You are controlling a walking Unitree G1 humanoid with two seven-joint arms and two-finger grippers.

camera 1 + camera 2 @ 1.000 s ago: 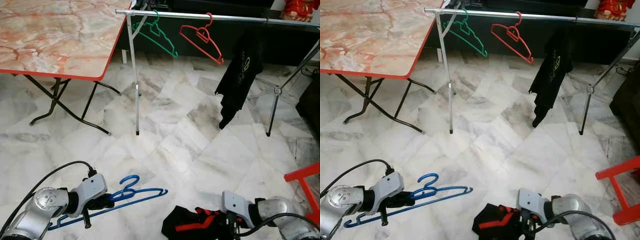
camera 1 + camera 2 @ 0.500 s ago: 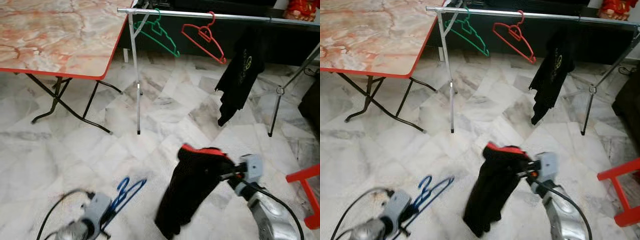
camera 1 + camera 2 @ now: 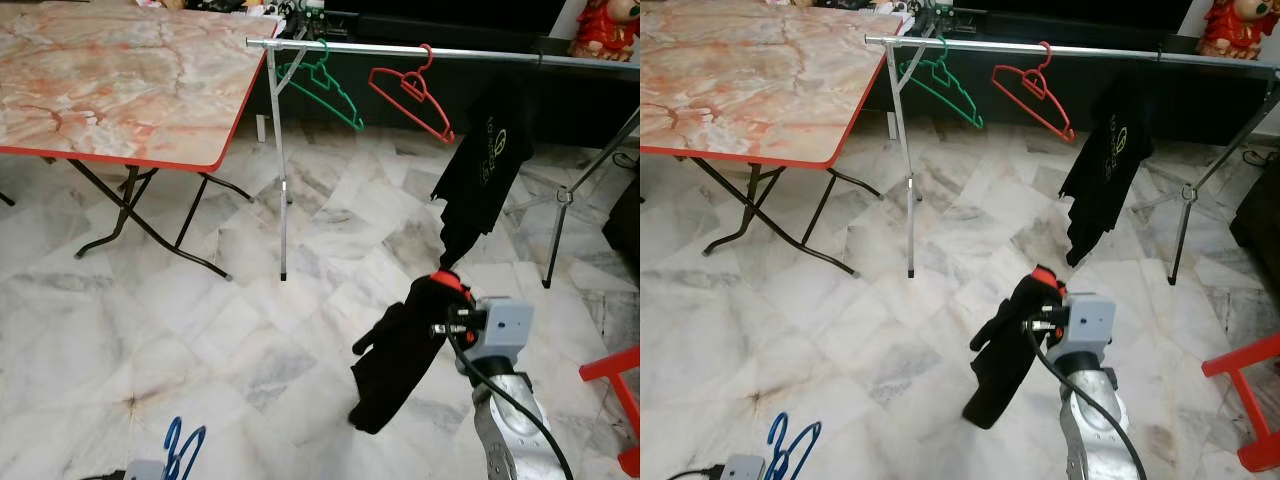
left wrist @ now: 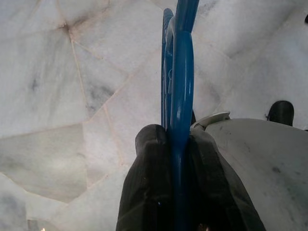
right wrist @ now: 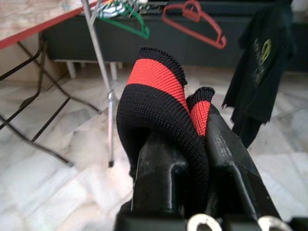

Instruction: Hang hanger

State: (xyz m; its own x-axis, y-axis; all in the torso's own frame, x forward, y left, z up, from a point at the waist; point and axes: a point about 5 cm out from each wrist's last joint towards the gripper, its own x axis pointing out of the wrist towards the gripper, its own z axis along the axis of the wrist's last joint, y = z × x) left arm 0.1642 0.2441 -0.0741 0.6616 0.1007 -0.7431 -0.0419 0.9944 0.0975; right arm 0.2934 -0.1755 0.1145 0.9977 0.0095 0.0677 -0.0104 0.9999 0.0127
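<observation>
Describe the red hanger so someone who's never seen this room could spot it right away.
Find the silver clothes rail beside the marble-topped folding table. Three things hang on it: a green hanger, the red hanger and a black shirt. The red one hangs in the middle, bare.

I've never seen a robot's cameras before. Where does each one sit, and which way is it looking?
Left eye: on the head, looking forward and down at the rail, table and floor; right arm holding up a black garment.
Right eye: beside it, same scene.
Left wrist: looks along the left gripper, shut on a blue hanger above the floor.
Right wrist: looks along the right gripper, shut on the garment, toward the rail.
Shared: red hanger.
</observation>
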